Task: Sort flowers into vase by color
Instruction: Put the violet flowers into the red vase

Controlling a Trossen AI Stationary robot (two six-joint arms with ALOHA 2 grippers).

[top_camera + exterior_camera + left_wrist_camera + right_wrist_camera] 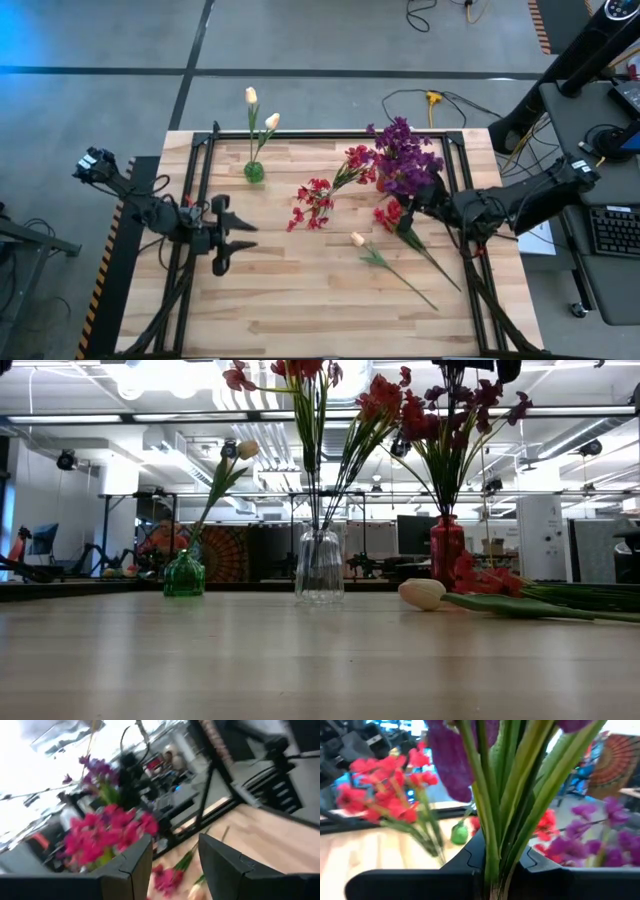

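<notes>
right pincer (432, 197): clamped on purple flower stems (492, 820), directly above red vase (447, 550) | stems near-vertical | left pincer (222, 236): half-spread, empty, well apart | cream tulip (358, 239) lies on tabletop (300, 290)

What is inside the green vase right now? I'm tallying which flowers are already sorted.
The green vase holds two cream-yellow tulips on green stems. The lower stems and the vase's bottom are hidden by its tinted glass.
</notes>
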